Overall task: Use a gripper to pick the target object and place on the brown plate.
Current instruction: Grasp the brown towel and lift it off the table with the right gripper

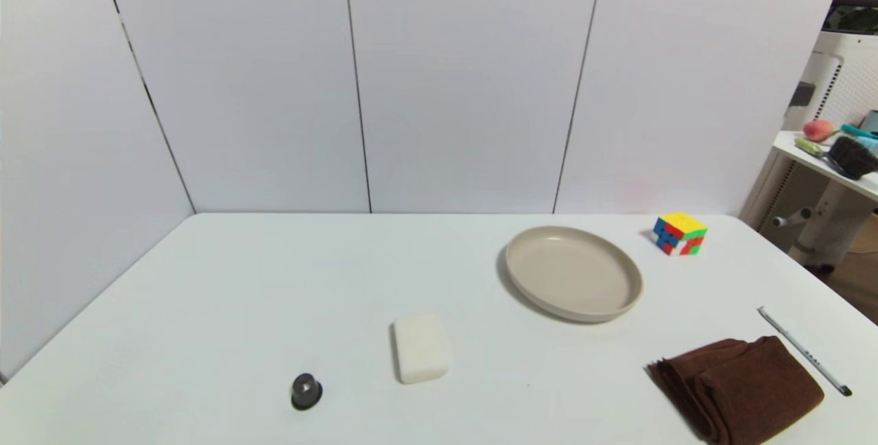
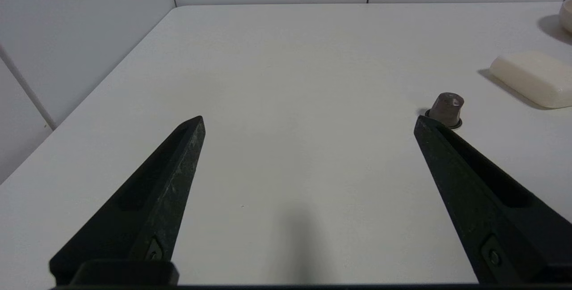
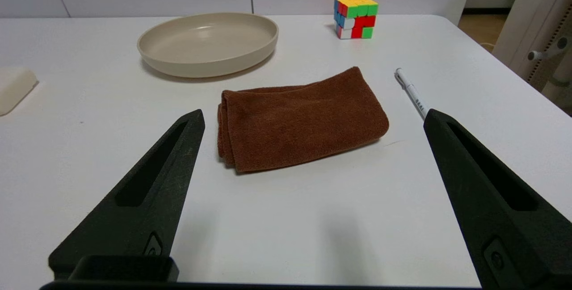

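The folded dark brown towel (image 1: 737,387) lies flat on the white table at the near right; it also shows in the right wrist view (image 3: 301,118). The beige-tan plate (image 1: 573,272) stands empty behind it, also in the right wrist view (image 3: 208,43). My right gripper (image 3: 313,118) is open and empty, held short of the towel with its fingers closer together than the towel is wide. My left gripper (image 2: 308,122) is open and empty over bare table at the near left. Neither gripper shows in the head view.
A white soap-like block (image 1: 420,347) lies mid-table. A small dark capsule (image 1: 306,390) stands near it, by my left gripper's fingertip (image 2: 422,127). A puzzle cube (image 1: 679,232) sits right of the plate. A white pen (image 1: 804,350) lies right of the towel. White walls close off the back and left.
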`<action>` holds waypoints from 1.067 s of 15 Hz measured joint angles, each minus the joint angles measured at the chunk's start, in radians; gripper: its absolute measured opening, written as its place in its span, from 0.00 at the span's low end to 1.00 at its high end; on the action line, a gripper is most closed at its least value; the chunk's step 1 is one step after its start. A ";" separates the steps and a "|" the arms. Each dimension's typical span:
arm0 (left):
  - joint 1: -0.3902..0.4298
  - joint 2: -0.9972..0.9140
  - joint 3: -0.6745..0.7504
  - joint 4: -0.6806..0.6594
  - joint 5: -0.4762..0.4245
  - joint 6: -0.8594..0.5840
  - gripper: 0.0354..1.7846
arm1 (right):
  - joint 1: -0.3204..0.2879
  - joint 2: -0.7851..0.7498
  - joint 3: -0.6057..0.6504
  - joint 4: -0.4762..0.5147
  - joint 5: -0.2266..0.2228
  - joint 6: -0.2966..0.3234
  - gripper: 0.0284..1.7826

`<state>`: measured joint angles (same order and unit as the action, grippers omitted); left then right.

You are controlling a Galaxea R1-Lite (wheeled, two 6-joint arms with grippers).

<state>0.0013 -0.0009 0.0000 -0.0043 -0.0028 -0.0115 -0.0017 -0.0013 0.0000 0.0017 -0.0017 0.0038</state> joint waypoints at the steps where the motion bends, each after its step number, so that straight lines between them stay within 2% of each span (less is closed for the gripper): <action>1: 0.000 0.000 0.000 0.000 0.000 0.000 0.94 | 0.000 0.000 0.000 0.000 0.000 -0.001 0.95; 6: 0.000 0.000 0.000 0.000 0.000 0.000 0.94 | -0.001 0.056 -0.041 -0.004 0.004 -0.006 0.95; 9: 0.000 0.000 0.000 0.000 0.000 0.000 0.94 | 0.009 0.283 -0.189 -0.002 0.017 -0.009 0.95; 11: 0.000 0.000 0.000 0.000 0.000 0.000 0.94 | 0.029 0.476 -0.324 0.039 0.021 -0.001 0.95; 12: 0.000 0.000 0.000 0.000 0.000 0.000 0.94 | 0.038 0.566 -0.411 0.086 0.022 0.013 0.95; 14: 0.000 0.000 0.000 0.000 0.000 0.000 0.94 | 0.059 0.732 -0.613 0.241 0.024 0.078 0.95; 16: 0.000 0.000 0.000 0.000 0.000 0.000 0.94 | 0.093 0.909 -0.834 0.449 0.019 0.213 0.95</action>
<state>0.0009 -0.0009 0.0000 -0.0038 -0.0032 -0.0115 0.0913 0.9077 -0.8336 0.4502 0.0168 0.2168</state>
